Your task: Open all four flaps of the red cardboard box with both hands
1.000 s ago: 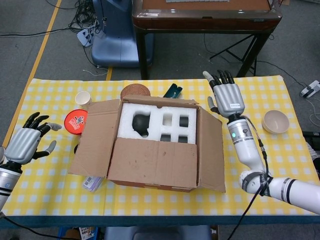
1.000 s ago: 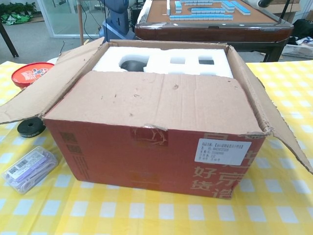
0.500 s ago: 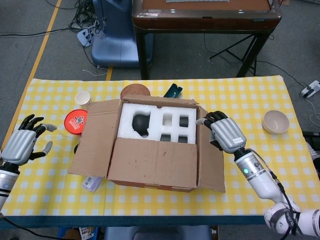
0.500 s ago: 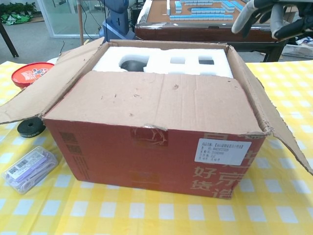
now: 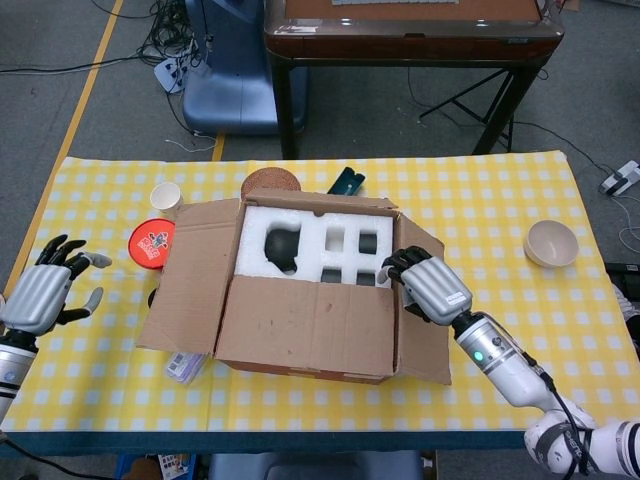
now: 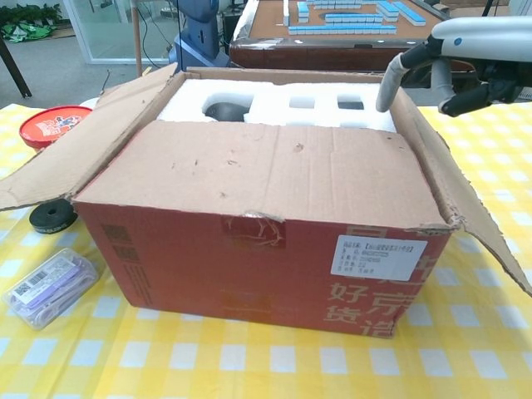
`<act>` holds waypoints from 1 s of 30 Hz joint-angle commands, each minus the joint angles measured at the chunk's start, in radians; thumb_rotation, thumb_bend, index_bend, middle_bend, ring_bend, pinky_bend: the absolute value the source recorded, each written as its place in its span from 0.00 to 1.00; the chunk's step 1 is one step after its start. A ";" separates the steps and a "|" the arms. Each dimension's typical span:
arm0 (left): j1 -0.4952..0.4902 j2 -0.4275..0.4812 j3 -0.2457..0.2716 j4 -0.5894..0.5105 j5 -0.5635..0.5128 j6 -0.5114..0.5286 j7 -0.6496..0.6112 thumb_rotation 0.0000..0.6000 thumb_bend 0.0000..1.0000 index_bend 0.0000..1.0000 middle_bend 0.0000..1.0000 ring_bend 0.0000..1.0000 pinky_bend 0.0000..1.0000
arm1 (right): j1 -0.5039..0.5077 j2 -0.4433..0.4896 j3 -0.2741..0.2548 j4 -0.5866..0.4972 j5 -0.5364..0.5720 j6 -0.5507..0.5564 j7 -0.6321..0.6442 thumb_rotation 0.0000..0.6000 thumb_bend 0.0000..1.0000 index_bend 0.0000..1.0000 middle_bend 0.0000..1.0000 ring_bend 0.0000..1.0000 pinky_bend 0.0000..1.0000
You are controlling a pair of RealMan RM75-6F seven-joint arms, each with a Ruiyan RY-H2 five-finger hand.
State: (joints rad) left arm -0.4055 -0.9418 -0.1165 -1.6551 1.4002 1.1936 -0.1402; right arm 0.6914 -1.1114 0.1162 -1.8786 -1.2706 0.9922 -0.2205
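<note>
Red box (image 6: pixel 249 249) sits mid-table (image 5: pixel 480 190) on the checked cloth, side flaps and far flap already folded out, but the near flap (image 5: pixel 305 322) lies flat over the front half of the white foam (image 5: pixel 330 225), so that's the 1 left to open, I'd say. My right hand (image 5: pixel 425 285) hangs over the box's right edge with fingers curled down and holding nothing, placed to get at that flap's corner. My left hand (image 5: pixel 45 295) is parked well clear at the table's left edge, fingers spread and empty, leaving the left flap (image 5: pixel 195 275) room.
</note>
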 commanded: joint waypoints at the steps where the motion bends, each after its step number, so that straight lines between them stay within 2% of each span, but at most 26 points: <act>1: 0.001 -0.001 0.000 0.003 0.001 -0.001 -0.006 1.00 0.45 0.40 0.35 0.13 0.00 | 0.019 -0.022 0.009 0.019 0.017 -0.018 -0.035 1.00 1.00 0.38 0.27 0.16 0.16; 11: 0.005 -0.003 0.003 0.012 0.007 -0.004 -0.017 1.00 0.45 0.41 0.35 0.13 0.00 | 0.058 -0.067 0.019 0.055 0.044 -0.048 -0.123 1.00 1.00 0.38 0.27 0.16 0.16; 20: 0.006 -0.003 0.004 0.018 0.010 -0.010 -0.026 1.00 0.45 0.42 0.35 0.13 0.00 | 0.075 -0.083 0.006 0.068 0.055 -0.069 -0.176 1.00 1.00 0.40 0.26 0.16 0.16; 30: 0.005 -0.005 0.004 0.018 0.011 -0.014 -0.023 1.00 0.45 0.42 0.35 0.13 0.00 | 0.071 -0.064 0.004 0.044 0.046 -0.080 -0.127 1.00 1.00 0.40 0.26 0.16 0.16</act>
State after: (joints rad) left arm -0.4004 -0.9469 -0.1128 -1.6367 1.4109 1.1793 -0.1631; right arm 0.7674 -1.1842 0.1193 -1.8252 -1.2166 0.9086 -0.3632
